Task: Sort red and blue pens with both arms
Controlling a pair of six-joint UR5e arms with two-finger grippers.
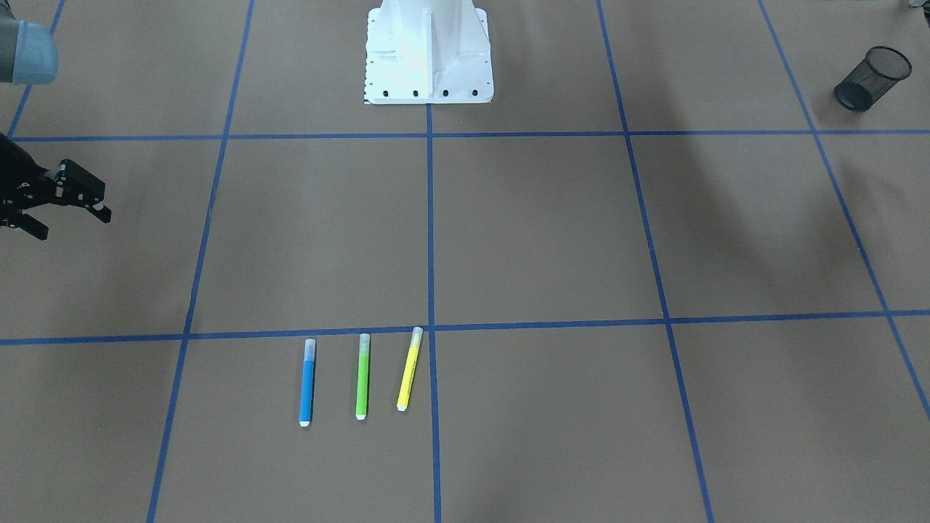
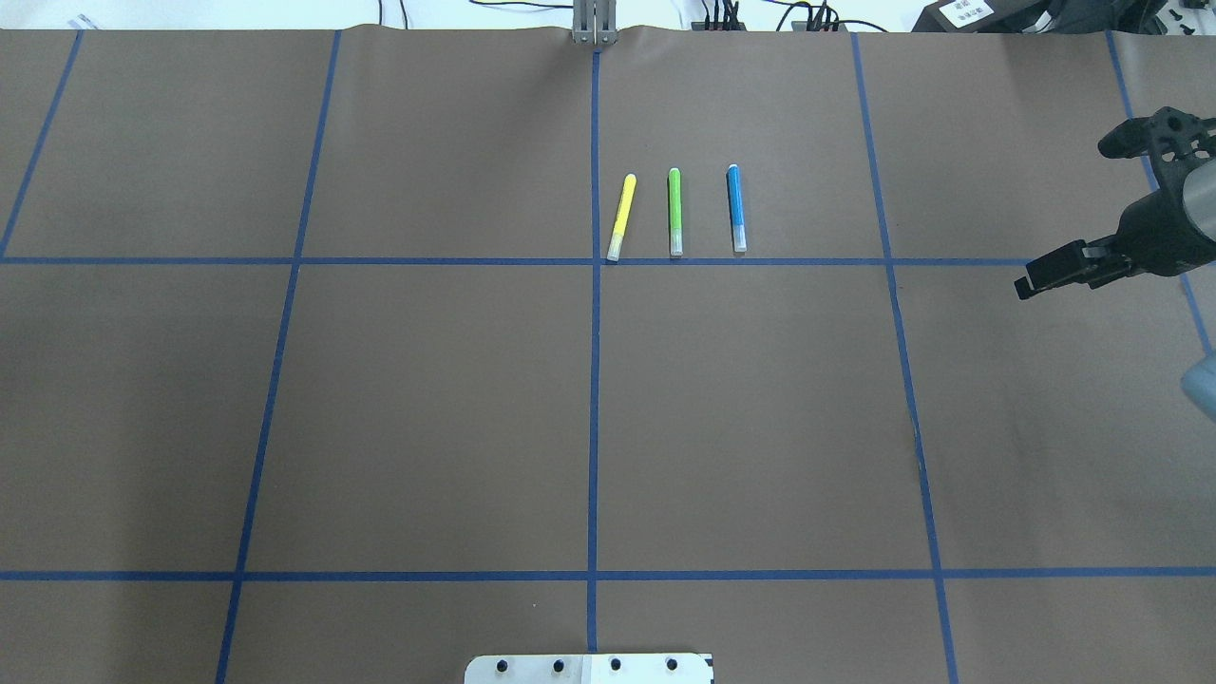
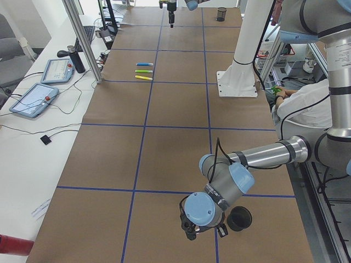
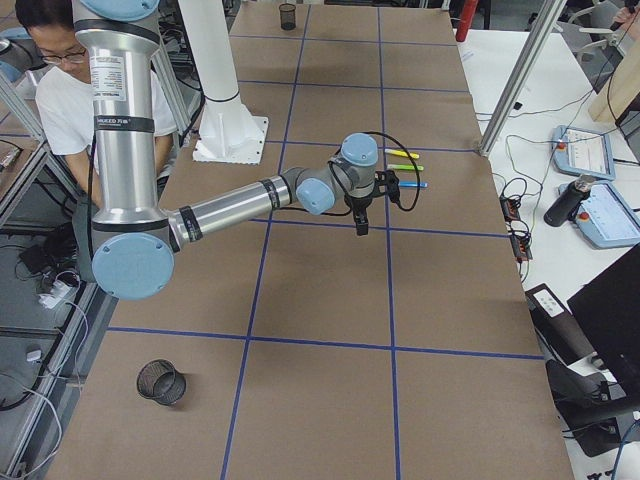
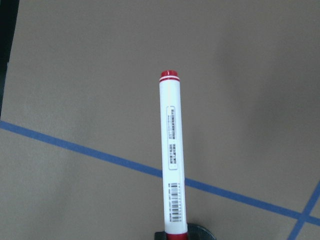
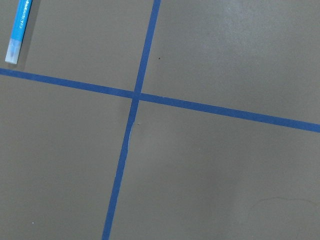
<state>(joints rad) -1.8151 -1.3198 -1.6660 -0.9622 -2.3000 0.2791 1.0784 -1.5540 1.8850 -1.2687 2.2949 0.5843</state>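
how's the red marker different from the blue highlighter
The red marker has a white barrel, black print and red ends; the blue highlighter is blue with a clear cap. The red marker is held off the table; the blue highlighter lies flat beside the green highlighter. Both are straight pens.

Bright, even, cool overhead light in all views. Blown-out glare on white bolted metal pedestal [image 1: 429, 51], top centre of front-facing view. Pale strip along top edge of overhead view, beyond brown paper table cover [image 2: 427, 418], also washed out. Broad soft diagonal shadows across right half of front-facing view; faint shade at right of overhead view. Blurred, out of focus at upper left corner of front-facing view: pale blue joint cap [image 1: 33, 51]. Sharp in left wrist view: white-barrelled marker with red cap [image 5: 171, 150], print blocks crisp; darker shade upper right there. Dimmer patch lower centre of right wrist view.
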